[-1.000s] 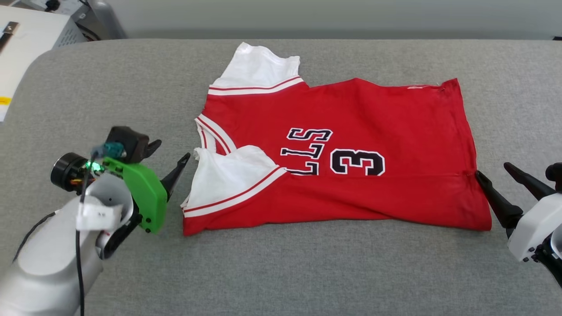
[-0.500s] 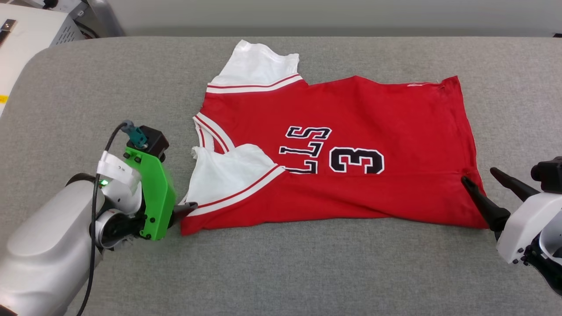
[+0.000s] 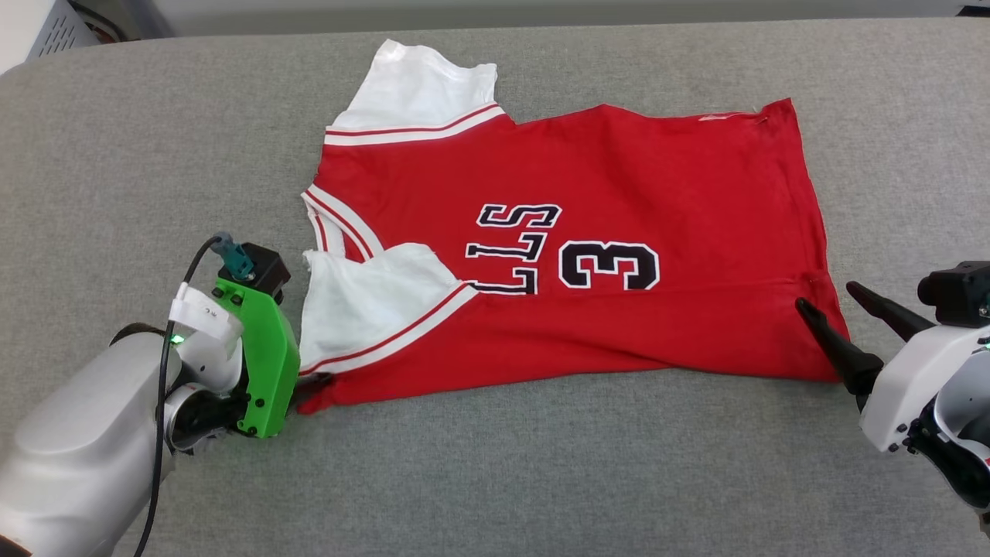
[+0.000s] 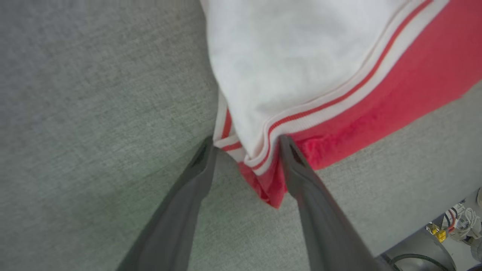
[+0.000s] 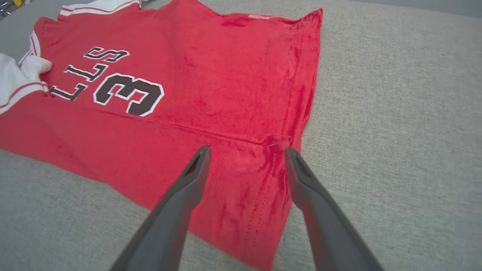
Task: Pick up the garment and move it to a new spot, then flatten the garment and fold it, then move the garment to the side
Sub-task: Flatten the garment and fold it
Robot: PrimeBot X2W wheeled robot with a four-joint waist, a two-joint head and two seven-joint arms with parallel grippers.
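garment (image 3: pixel 619 193) lies on grey pad (image 3: pixel 541 464) (cables (image 4: pixel 457 229), probably, beyond its edge).

Grey woven fabric tabletop (image 3: pixel 541 480), rounded far-left corner. Pale wall strip (image 3: pixel 541 6) beyond far edge. White vented box (image 3: pixel 46 31) top left. Even, soft light.

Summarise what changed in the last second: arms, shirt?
The left gripper dropped from beside the white sleeve to the garment's near-left corner; its fingers now straddle that corner and are starting to close. The right gripper edged inward over the near-right hem corner, open. Nothing taken hold of or let go. The head view shifted because the camera moved; the garment lies as it did.
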